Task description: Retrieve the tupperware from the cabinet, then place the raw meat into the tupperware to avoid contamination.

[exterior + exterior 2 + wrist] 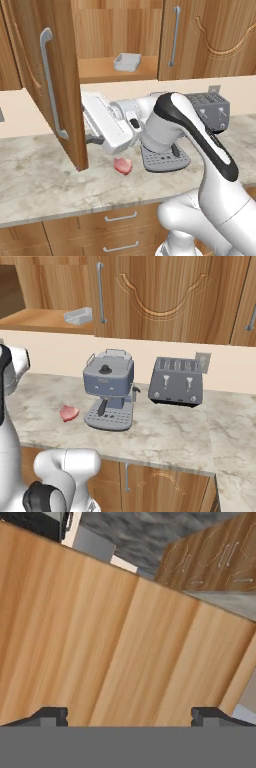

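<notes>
Wooden cabinet door stands swung open toward the robot, its inner face filling the space right in front of the gripper. Hand view shows the two dark fingertips set wide apart, nothing between them, pointing at bare wood grain close up.

Tupperware sits on the shelf inside the opened cabinet, pale and shallow, near the shelf's front edge. From the left base view it's up and to the right of the hand, farther back toward the wall; the hand is raised, well above the counter, just right of the open door's bottom corner. So the coming reach prob. goes up and back, past the door edge, w/ the door as the thing to clear.

Tupperware looks roughly square, so no clear long axis to line up on.

Meat lies on the marble counter, a small pinkish-red lump below the hand and left of the coffee machine. It's well below the shelf.
</notes>
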Robot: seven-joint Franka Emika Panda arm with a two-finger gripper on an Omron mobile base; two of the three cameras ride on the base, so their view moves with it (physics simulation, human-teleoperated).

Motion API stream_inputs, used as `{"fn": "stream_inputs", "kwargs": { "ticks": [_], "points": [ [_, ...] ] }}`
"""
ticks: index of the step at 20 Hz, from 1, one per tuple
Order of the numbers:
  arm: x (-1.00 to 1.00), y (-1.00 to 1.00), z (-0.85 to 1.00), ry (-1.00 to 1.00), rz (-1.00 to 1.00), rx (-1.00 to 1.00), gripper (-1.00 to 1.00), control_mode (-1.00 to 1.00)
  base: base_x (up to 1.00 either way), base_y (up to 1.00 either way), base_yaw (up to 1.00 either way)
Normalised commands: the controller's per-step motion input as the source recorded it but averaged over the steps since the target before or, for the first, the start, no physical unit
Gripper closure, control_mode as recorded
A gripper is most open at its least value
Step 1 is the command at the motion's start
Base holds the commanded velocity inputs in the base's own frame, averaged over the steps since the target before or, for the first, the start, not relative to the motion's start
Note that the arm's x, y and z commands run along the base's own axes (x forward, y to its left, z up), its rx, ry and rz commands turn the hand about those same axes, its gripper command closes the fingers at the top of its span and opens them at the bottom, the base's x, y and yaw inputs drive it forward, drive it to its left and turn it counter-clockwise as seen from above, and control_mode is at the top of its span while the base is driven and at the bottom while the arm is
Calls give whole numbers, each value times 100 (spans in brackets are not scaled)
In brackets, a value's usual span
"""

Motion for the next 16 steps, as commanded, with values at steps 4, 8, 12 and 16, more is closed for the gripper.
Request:
{"fn": "stream_inputs", "kwargs": {
  "ticks": [4,8,12,16],
  "points": [
    [2,35,0,2,-3,-2,-100,-100,0,0,0],
    [0,23,0,1,-3,-6,-100,-100,0,0,0],
    [0,-2,0,0,0,-9,-100,-100,0,0,0],
    [4,-44,8,0,0,-9,-100,-100,0,0,0]
  ]
}}
